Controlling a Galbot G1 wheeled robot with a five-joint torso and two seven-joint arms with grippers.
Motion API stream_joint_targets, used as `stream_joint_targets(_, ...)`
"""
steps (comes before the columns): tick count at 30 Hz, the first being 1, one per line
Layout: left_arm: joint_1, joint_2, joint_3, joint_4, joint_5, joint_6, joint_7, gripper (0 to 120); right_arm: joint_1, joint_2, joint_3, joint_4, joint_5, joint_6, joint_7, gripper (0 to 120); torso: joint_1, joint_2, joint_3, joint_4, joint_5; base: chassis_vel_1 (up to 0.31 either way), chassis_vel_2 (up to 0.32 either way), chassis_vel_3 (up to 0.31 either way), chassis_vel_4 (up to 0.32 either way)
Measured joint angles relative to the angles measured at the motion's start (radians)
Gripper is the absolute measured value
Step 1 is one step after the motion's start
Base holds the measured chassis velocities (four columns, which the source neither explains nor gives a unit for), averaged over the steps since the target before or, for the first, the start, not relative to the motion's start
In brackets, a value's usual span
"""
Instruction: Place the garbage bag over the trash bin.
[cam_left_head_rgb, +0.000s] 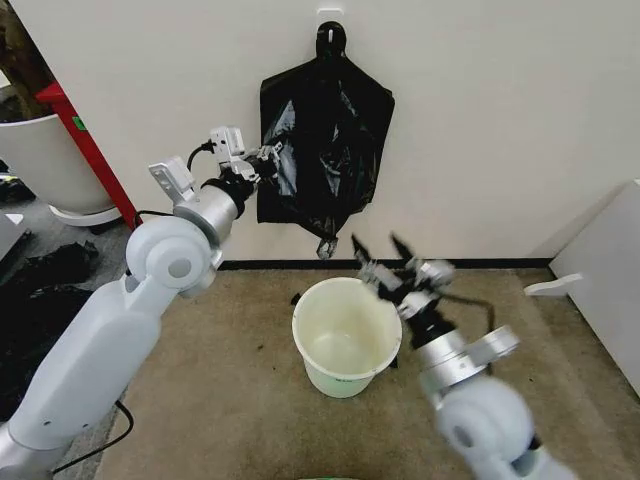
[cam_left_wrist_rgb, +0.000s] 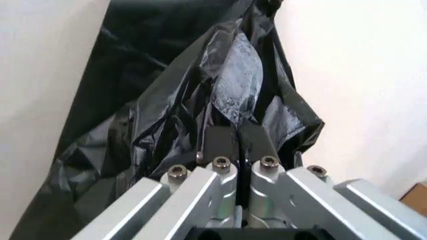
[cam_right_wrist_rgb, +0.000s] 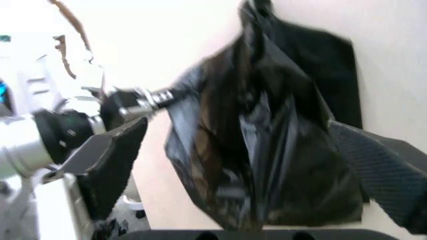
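The left gripper (cam_left_head_rgb: 268, 153) is pinching the left edge of the garbage bag (cam_left_head_rgb: 325, 150). In the left wrist view its two dark fingers (cam_left_wrist_rgb: 220, 142) are pressed close together, with a fold of the shiny black plastic (cam_left_wrist_rgb: 200, 100) caught between them. The left arm reaches up from the robot's left side to the wall.

The garbage bag hangs flat against the white wall (cam_left_head_rgb: 480, 110). Its top is looped on a small hook (cam_left_head_rgb: 330, 18). The bag is black, wrinkly and glossy, and it is wide in the middle and comes to a point at the bottom. The bottom tip hangs just above the trash bin (cam_left_head_rgb: 345, 335).

The trash bin is a small round white bucket with a cream inside. It stands upright on the brown carpet (cam_left_head_rgb: 240, 400), close to the wall and right under the bag. The bag is not on the bin yet.

The right gripper (cam_left_head_rgb: 385, 258) is held up near the right side of the bin's rim, below the bag. Its fingers are spread wide apart and hold nothing. In the right wrist view the two dark fingers (cam_right_wrist_rgb: 110, 165) stand far apart, with the bag (cam_right_wrist_rgb: 267, 140) between them farther off and the left gripper (cam_right_wrist_rgb: 143, 100) at the bag's edge.

A big white tub (cam_left_head_rgb: 45, 160) and a red post (cam_left_head_rgb: 90, 150) stand at the far left. Some black bags (cam_left_head_rgb: 40, 290) lie on the floor there.
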Motion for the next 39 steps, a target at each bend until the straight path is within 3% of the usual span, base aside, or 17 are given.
stream_joint_targets(6, 0.017, -0.005, -0.001, 0.002, -0.011, -0.014, 0.000, 0, 0.162, -0.092, -0.053, -0.034, 0.044, -0.063, 0.006, 100, 0.000, 0.000, 0.000, 0.0005, 0.0002, 0.000, 0.000, 0.000, 0.000)
stream_joint_targets(13, 0.007, -0.011, -0.002, 0.003, -0.048, -0.026, 0.006, 0, 0.383, -0.116, -0.200, -0.124, 0.111, -0.124, 0.069, 100, 0.000, 0.000, 0.000, 0.0003, 0.0002, 0.000, 0.000, 0.000, 0.000)
stream_joint_targets(17, -0.002, -0.006, -0.002, 0.003, -0.065, -0.028, 0.021, 0, 0.533, -0.095, -0.261, -0.197, 0.221, -0.150, 0.128, 100, 0.000, 0.000, 0.000, 0.0005, 0.0000, 0.000, 0.000, 0.000, 0.000)
stream_joint_targets(25, -0.003, -0.006, -0.006, 0.001, -0.077, -0.037, 0.037, 0, 0.659, -0.029, -0.286, -0.263, 0.493, -0.179, 0.307, 100, 0.000, 0.000, 0.000, 0.0003, 0.0000, 0.000, 0.000, 0.000, 0.000)
stream_joint_targets(33, -0.002, -0.011, -0.006, 0.001, -0.077, -0.039, 0.043, 0, 0.710, 0.012, -0.307, -0.293, 0.616, -0.179, 0.416, 100, 0.000, 0.000, 0.000, 0.0003, -0.0001, 0.000, 0.000, 0.000, 0.000)
stream_joint_targets(39, -0.003, -0.009, -0.008, -0.003, -0.078, -0.039, 0.049, 0, 0.758, 0.049, -0.332, -0.342, 0.623, -0.172, 0.467, 99, 0.000, 0.000, 0.000, 0.0003, 0.0001, 0.000, 0.000, 0.000, 0.000)
